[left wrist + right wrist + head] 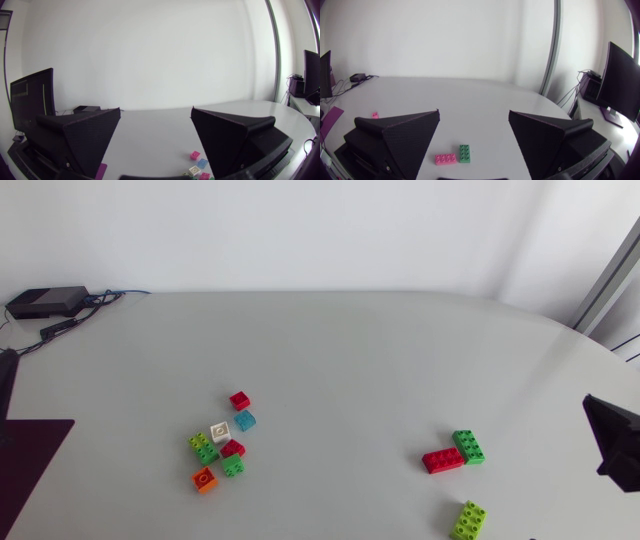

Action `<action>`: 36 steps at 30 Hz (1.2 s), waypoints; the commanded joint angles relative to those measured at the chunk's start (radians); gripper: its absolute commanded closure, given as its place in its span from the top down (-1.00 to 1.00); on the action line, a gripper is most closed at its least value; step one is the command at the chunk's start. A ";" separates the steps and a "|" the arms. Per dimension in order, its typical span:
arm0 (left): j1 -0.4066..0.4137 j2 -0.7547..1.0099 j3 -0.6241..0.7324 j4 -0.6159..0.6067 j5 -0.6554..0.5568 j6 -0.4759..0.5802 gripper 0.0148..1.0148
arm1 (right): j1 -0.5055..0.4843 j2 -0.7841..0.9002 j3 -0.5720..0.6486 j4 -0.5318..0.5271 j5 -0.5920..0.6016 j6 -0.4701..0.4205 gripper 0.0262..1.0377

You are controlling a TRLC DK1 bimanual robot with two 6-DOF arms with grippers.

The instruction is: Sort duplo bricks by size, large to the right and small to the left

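Head view shows us the small bricks clustered at the front-left of the table, and the large bricks near its front-right edge. Our left gripper and right gripper stand wide, holding nothing.

Bright, even light; the bricks cast only faint, soft shadows.

White table, small black box with cables at its far-left corner
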 commanded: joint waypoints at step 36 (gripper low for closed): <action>-0.083 -0.101 -0.569 0.563 -0.045 0.094 0.94 | 0.073 -0.123 -0.613 0.725 0.049 -0.099 0.91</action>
